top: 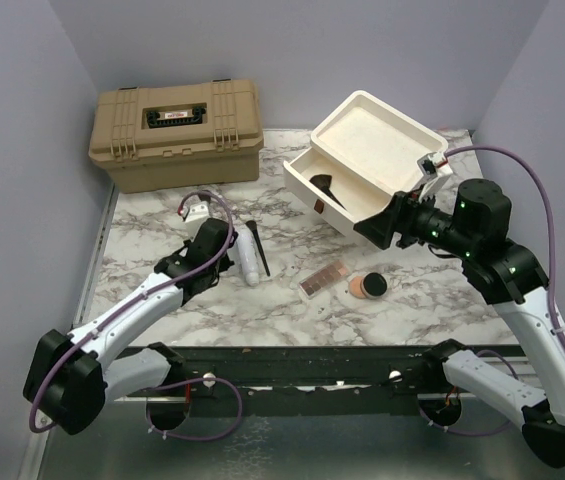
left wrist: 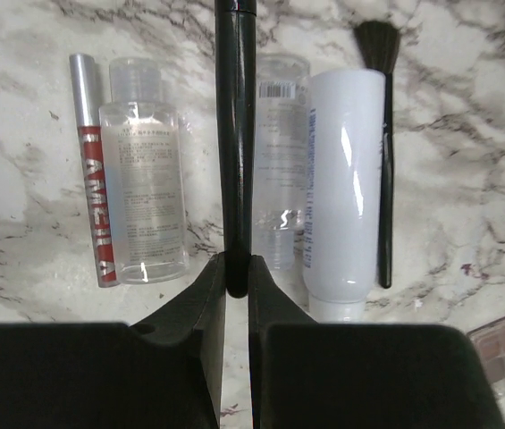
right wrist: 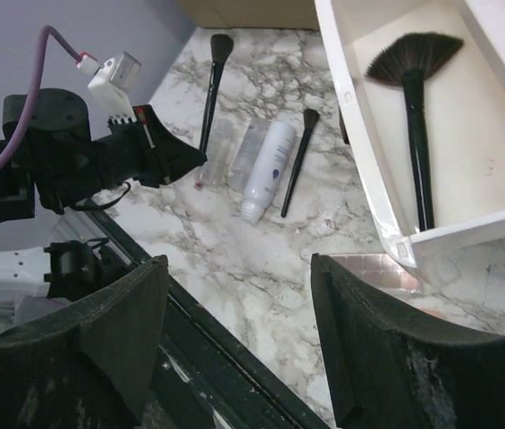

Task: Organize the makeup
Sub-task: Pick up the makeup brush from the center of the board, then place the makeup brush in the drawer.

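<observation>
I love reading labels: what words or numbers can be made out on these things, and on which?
"FAMELIA", roughly: red band of the slim tube.
Clear bottle: fine print, too small.
Second clear bottle: barcode, print blurred.
White bottle: edge print unreadable.
Tan toolbox: lid label blurred.

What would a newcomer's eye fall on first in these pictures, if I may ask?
Probably the left gripper, its fingers shut on a long black-handled brush right over a row of bottles on the marble table. Next comes the fan brush, lying alone in the open cream drawer unit at the back right, with the right gripper open just in front of it.
</observation>
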Controlling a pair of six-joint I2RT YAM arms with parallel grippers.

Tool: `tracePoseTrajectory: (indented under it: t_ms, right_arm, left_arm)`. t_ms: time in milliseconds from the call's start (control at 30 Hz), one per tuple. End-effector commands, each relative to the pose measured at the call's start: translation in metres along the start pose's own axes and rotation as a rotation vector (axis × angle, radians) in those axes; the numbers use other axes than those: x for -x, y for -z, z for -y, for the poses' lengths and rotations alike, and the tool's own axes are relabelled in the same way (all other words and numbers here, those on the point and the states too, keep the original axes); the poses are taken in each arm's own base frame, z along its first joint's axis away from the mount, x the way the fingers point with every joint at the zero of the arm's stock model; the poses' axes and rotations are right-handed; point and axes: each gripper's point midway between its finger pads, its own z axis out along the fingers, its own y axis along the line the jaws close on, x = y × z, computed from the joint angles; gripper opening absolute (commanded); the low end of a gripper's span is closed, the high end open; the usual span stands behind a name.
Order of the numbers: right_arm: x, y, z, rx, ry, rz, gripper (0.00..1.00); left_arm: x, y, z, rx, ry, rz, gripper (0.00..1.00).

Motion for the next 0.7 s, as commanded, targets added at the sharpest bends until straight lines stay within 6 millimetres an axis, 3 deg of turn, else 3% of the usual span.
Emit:
tracePoseTrajectory:
  t_ms: [0, 100, 433, 667]
  right_arm:
    - [0.022, 0.01, -0.029, 0.122, 0.028, 0.096, 0.71]
    - [0.026, 0.01, -0.031, 0.133, 0.03, 0.122, 0.71]
    - [0.03, 0.003, -0.045, 0.226, 0.008, 0.133, 0.71]
    - [0.032, 0.002, -0.052, 0.267, -0.045, 0.142, 0.71]
  left_arm:
    - [0.047, 0.024, 0.012, -0.047, 0.065, 0.133, 0.0]
    - [0.065, 0.039, 0.019, -0.095, 0.084, 0.178, 0.0]
    - [0.106, 0.084, 0.072, -0.384, 0.09, 0.244, 0.0]
    - [0.117, 0.123, 0.12, -0.692, 0.072, 0.261, 0.0]
